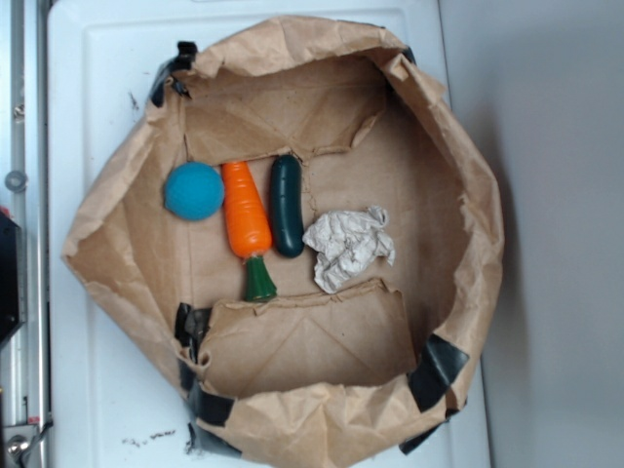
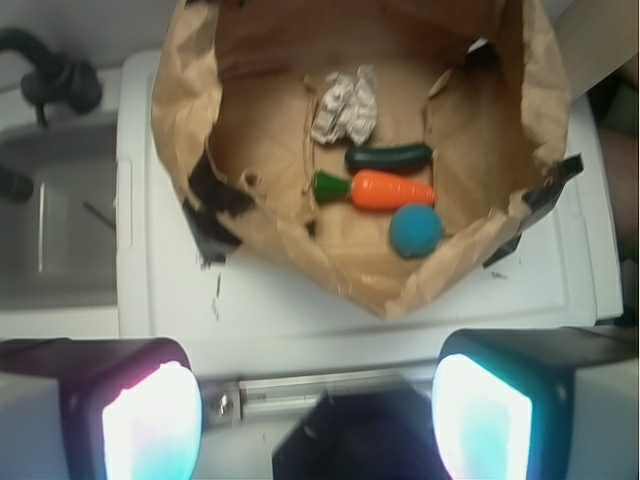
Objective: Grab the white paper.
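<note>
The white paper (image 1: 349, 248) is a crumpled off-white wad lying on the floor of the opened brown paper bag (image 1: 444, 175), just right of the dark green cucumber (image 1: 287, 206). In the wrist view the white paper (image 2: 344, 106) sits at the far side of the bag's floor. My gripper (image 2: 318, 415) is open, its two glowing pads wide apart with nothing between them. It hangs outside the bag, well short of the paper, over the metal rail. The gripper does not show in the exterior view.
An orange carrot (image 1: 247, 222) with a green top and a blue ball (image 1: 194, 191) lie left of the cucumber. The bag's walls (image 2: 190, 120), taped with black strips (image 1: 436, 371), stand around the floor. It rests on a white surface (image 1: 107, 117). A metal rail (image 2: 300, 392) lies below the gripper.
</note>
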